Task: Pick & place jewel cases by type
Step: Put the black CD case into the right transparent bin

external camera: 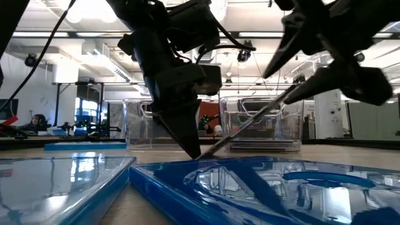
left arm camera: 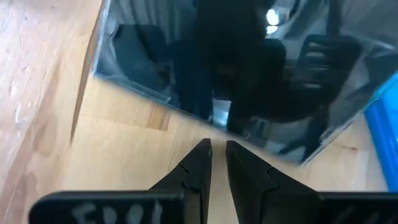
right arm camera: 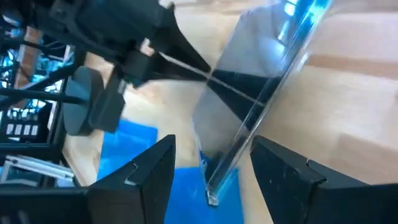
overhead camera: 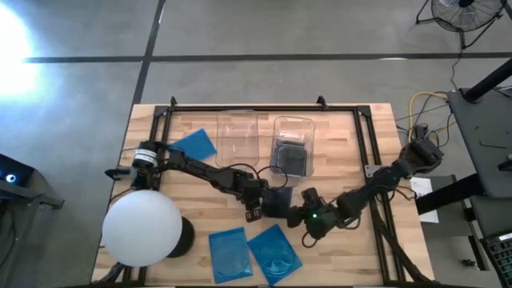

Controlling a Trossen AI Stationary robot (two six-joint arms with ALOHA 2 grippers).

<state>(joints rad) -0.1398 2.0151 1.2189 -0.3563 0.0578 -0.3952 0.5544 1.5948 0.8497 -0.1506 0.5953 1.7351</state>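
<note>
A glossy dark jewel case stands tilted at mid-table, its low edge on the wood and its other edge raised. My left gripper points down at that low edge, fingers almost together. My right gripper is open, with the raised edge between its fingers. Two blue jewel cases lie flat near the front edge, and a third lies at far left. More dark cases lie in the right clear bin. My left gripper's shut fingertips come steeply from above and stand on the table against the dark case's low edge. My right gripper straddles the raised edge, coming at a slant from the table's right. The case slants up to one finger and seems to lean on it. The other finger stands apart.
Two clear bins stand side by side at the far middle; the left one looks empty. A big white ball on a dark base fills the near left corner. A black frame runs round the table's far side.
</note>
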